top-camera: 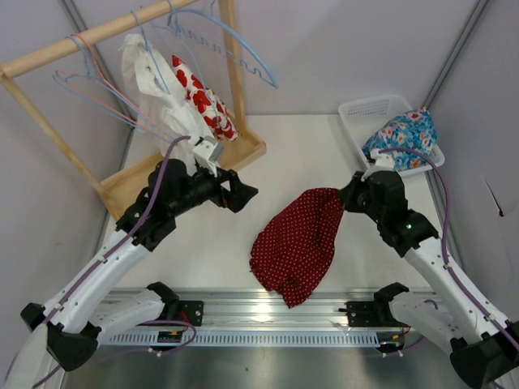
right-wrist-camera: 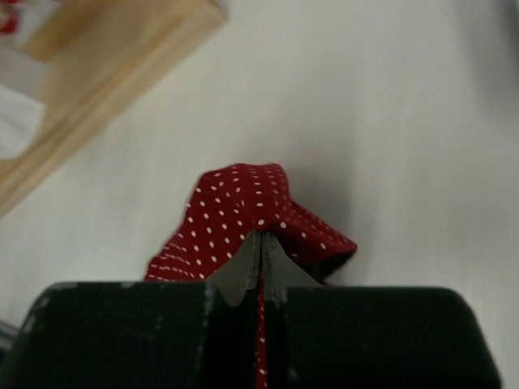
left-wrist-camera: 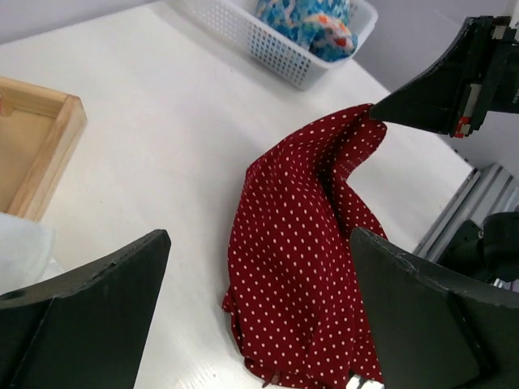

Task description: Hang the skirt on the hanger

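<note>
Lying crumpled just past the metal rail (top-camera: 268, 312) at 6 o'clock, the skirt (top-camera: 296, 243) stretches from its near hem up toward 2 o'clock. There the right gripper (top-camera: 350, 197) has its claw pinched tight on a raised fold of the fabric. The wrist view shows cloth squeezed between the closed fingers, while the rest trails down to the table (top-camera: 219, 251). The folds hide the skirt's waistband and true outline.

At 10 o'clock the left gripper (top-camera: 243, 193) hovers with its claw spread wide, holding nothing and well apart from the skirt. Bare tabletop lies between them and runs on toward 12 o'clock.

Farther out, at 1 o'clock, a white basket (top-camera: 357, 121) holds a blue floral garment (top-camera: 405, 134), and the right arm partly covers it.

At 11 o'clock stands the wooden rack (top-camera: 105, 32). The hanger (top-camera: 81, 89) hangs on its left end, tangled among pink hangers so that its frame is hard to trace. A white cloth with red blotches (top-camera: 199, 97) hangs beside it, and the rack's top is cut off.
</note>
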Controlling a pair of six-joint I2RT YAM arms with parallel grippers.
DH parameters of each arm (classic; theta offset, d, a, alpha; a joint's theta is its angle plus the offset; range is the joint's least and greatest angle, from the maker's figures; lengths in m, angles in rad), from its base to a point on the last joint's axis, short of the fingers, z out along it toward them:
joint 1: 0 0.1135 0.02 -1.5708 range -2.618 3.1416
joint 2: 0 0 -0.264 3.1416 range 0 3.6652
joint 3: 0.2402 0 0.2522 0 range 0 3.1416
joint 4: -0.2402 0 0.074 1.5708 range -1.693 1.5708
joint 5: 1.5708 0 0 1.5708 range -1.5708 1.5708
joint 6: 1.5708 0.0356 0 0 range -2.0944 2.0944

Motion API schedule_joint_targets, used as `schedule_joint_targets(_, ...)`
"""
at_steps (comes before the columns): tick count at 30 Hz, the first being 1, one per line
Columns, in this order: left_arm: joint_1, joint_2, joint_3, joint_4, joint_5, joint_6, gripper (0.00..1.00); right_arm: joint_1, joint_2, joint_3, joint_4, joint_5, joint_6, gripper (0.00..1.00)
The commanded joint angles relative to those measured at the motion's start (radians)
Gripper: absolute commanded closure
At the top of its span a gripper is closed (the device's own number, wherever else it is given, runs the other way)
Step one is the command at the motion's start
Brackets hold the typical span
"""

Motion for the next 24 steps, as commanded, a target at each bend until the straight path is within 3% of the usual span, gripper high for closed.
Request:
schedule_joint_targets(1, -0.103, 0.068, 0.060, -0.059, -0.097, 0.024, 0.01, -0.065, -0.126, -0.066, -0.031, 0.138, 0.096, 1.00)
schedule_joint_targets(2, -0.188, 0.082, 0.066, -0.070, -0.206, 0.019, 0.00, -0.086, -0.152, -0.107, -0.031, 0.131, 0.115, 1.00)
schedule_joint_targets(5, -0.304, 0.132, 0.083, -0.085, -0.348, -0.100, 0.01, -0.174, -0.243, -0.172, -0.042, 0.082, 0.138, 1.00)
schedule_joint_targets(11, -0.402, 0.157, -0.055, -0.014, -0.479, -0.448, 0.04, -0.284, -0.288, -0.198, -0.119, 0.039, 0.121, 1.00)
schedule_joint_targets(16, -0.536, 0.146, -0.161, -0.056, -0.700, -0.747, 0.07, -0.315, -0.295, -0.233, -0.111, 0.052, 0.110, 1.00)
schedule_joint_targets(20, -0.573, 0.168, -0.248, -0.040, -0.705, -0.979, 0.08, -0.336, -0.306, -0.250, -0.114, 0.149, 0.117, 1.00)
schedule_joint_targets(24, -0.599, 0.220, -0.302, -0.006, -0.689, -1.083, 0.09, -0.372, -0.337, -0.242, -0.108, 0.125, 0.087, 1.00)
